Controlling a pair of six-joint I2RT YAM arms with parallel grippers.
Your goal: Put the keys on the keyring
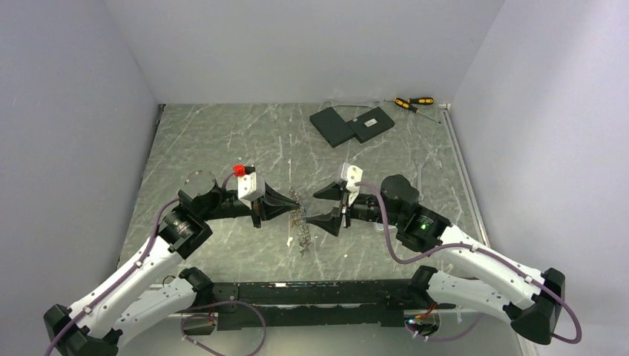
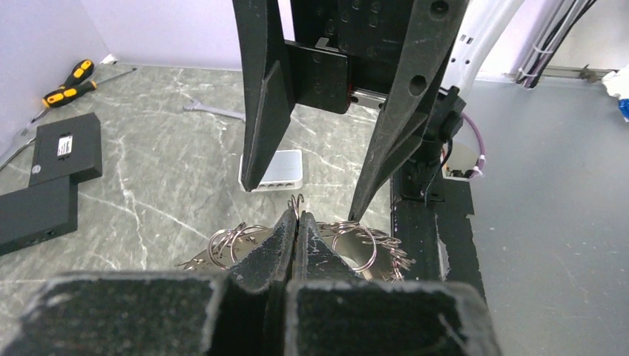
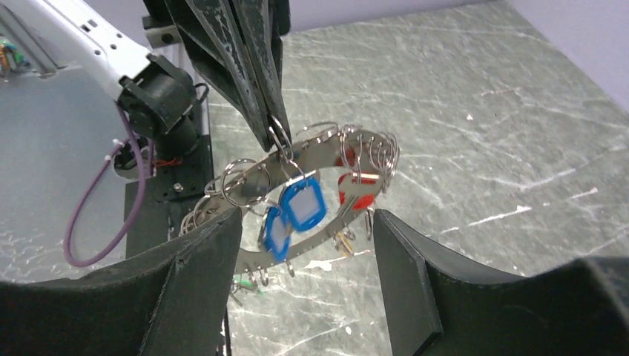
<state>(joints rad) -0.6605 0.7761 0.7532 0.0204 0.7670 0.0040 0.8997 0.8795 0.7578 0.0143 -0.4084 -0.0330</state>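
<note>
The keyring (image 3: 315,144), a flat metal hoop strung with many small wire loops, hangs tilted above the table. Keys with blue tags (image 3: 303,204) and a red tag (image 3: 357,191) dangle from it. My left gripper (image 2: 298,219) is shut on one small wire loop at the hoop's top edge, and its closed fingers (image 3: 252,81) come down from above in the right wrist view. My right gripper (image 3: 304,248) is open, both fingers just short of the hoop, touching nothing. From above, the keyring (image 1: 298,222) hangs between left gripper (image 1: 293,202) and right gripper (image 1: 313,209).
Two black boxes (image 1: 352,124) and yellow-and-black screwdrivers (image 1: 414,103) lie at the back of the table. A wrench (image 2: 215,111) lies flat beyond the grippers. A pale rounded slab (image 2: 278,169) rests beyond the right gripper's fingers. The black base rail (image 1: 311,293) runs along the near edge.
</note>
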